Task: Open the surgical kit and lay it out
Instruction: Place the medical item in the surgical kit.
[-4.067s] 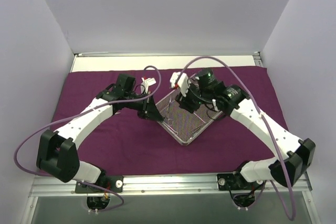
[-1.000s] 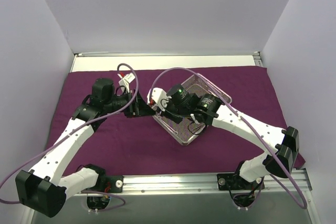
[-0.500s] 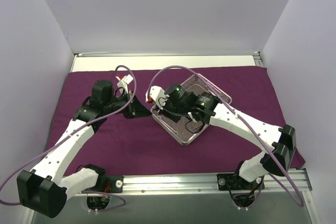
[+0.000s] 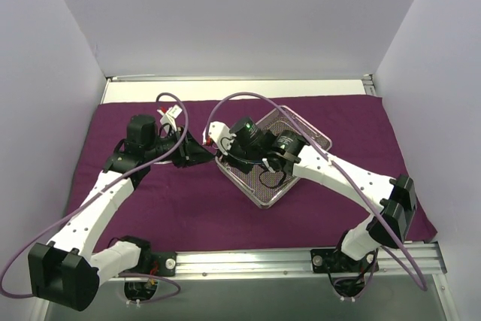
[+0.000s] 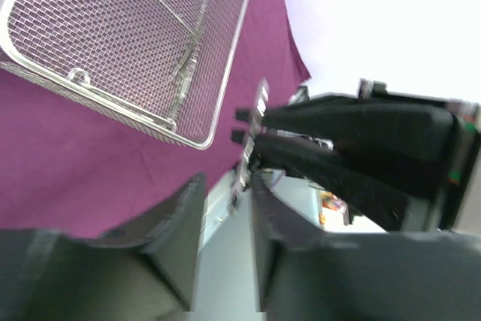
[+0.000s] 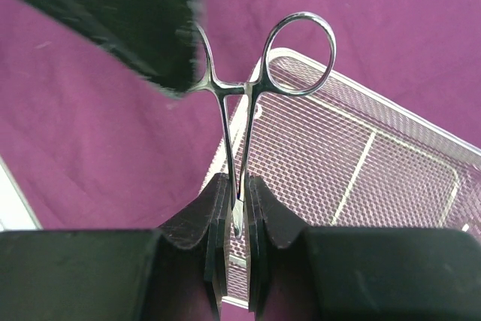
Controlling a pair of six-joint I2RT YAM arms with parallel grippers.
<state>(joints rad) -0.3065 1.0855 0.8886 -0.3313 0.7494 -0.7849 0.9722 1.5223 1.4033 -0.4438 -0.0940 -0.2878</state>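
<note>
The purple cloth wrap point(image 4: 188, 201) lies spread flat over the table. The wire-mesh tray point(image 4: 307, 134) sits on its centre, turned diagonally. The right gripper point(image 6: 234, 208) is clamped on a scissor-like instrument point(image 6: 237, 118) beside the tray's left corner, finger rings pointing away. The left gripper point(image 5: 225, 208) stands partly open at those rings; contact cannot be determined.
</note>
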